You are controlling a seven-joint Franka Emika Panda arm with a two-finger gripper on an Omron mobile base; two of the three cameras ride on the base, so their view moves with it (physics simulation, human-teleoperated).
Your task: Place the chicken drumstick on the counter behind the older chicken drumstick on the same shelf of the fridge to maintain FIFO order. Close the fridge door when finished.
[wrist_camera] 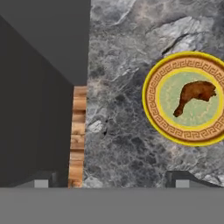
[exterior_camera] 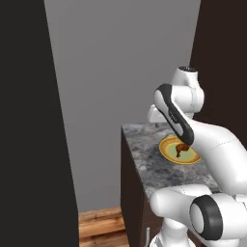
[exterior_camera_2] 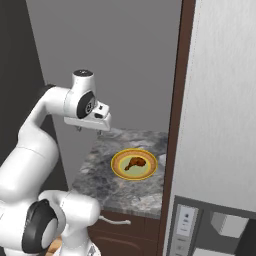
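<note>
Arm hides part of plate (exterior_camera: 170,153) (near rim)

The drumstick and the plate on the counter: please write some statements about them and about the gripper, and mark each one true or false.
1. The chicken drumstick lies on a yellow plate. True.
2. The plate stands on the wooden floor. False: it stands on the counter, and the wooden floor is lower, beside the cabinet.
3. The gripper holds the drumstick. False: it hangs above the counter, apart from the plate, with nothing between its fingers.
4. The plate has a patterned brown ring inside its yellow edge. True.
5. Two drumsticks lie on the plate. False: there is one.
</note>
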